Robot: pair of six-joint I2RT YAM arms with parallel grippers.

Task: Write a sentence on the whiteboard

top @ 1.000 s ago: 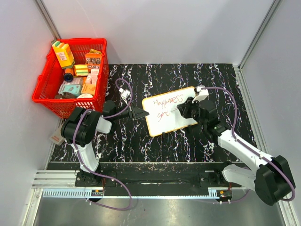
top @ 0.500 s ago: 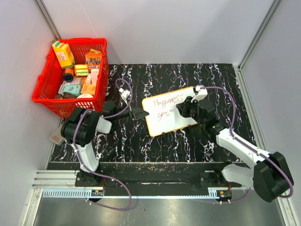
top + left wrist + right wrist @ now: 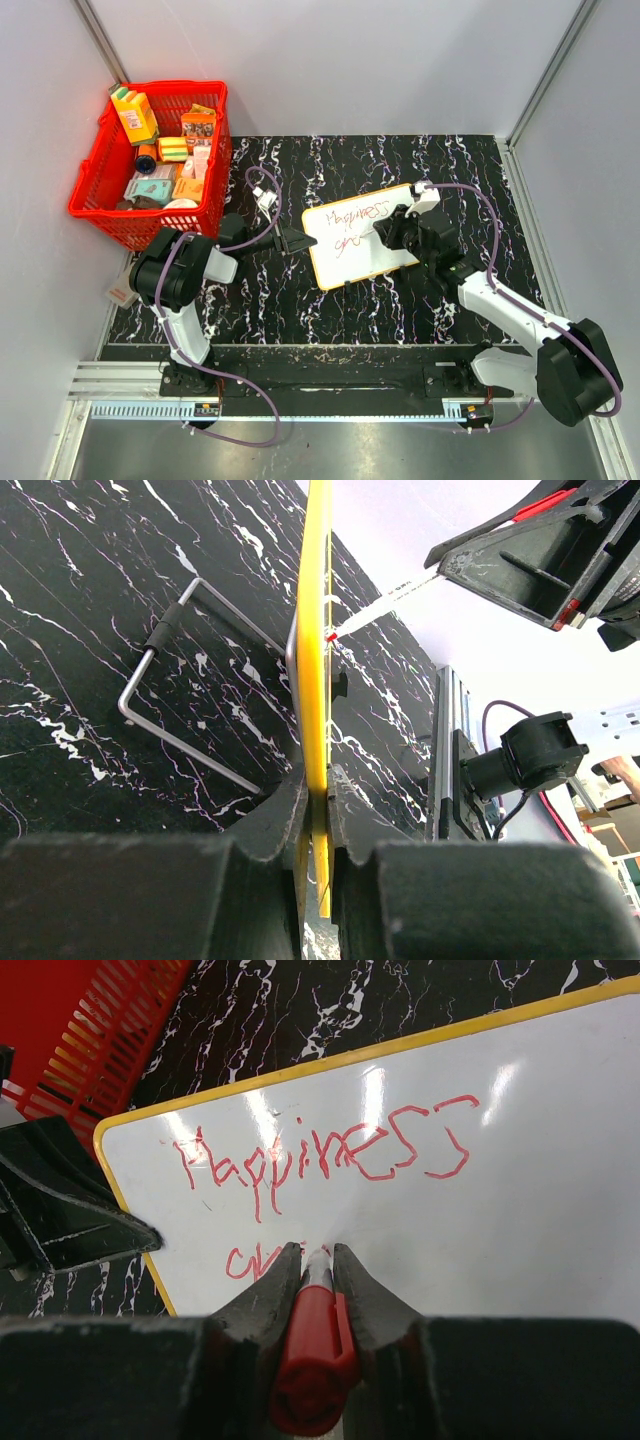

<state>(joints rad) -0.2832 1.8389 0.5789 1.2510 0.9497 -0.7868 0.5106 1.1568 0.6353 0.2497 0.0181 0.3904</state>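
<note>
Pale walls box in a black table veined with white, with a red basket full of small packets and cartons at its far left corner. Near the middle of the table is the whiteboard, set at a slant, its left corner toward the left arm and its right end toward the right arm. The left jaws are closed tight on the board's left edge. In the left wrist view the orange-yellow rim runs edge-on between them, pinched from both sides. That view also shows a bent wire stand on the side of the board away from the writing, its outer bend down near the table. The right jaws are shut around the barrel of a red marker, and its red tip meets the board's face just below the first line of writing. The sentence is in thin red script. Its top line reads "Happiness", stretching from near the left corner across most of the board. A second line begins under it at the left, with a couple of letters showing beside the jaws and the rest hidden behind them. Purple cables loop from both wrists back along the arms.
</note>
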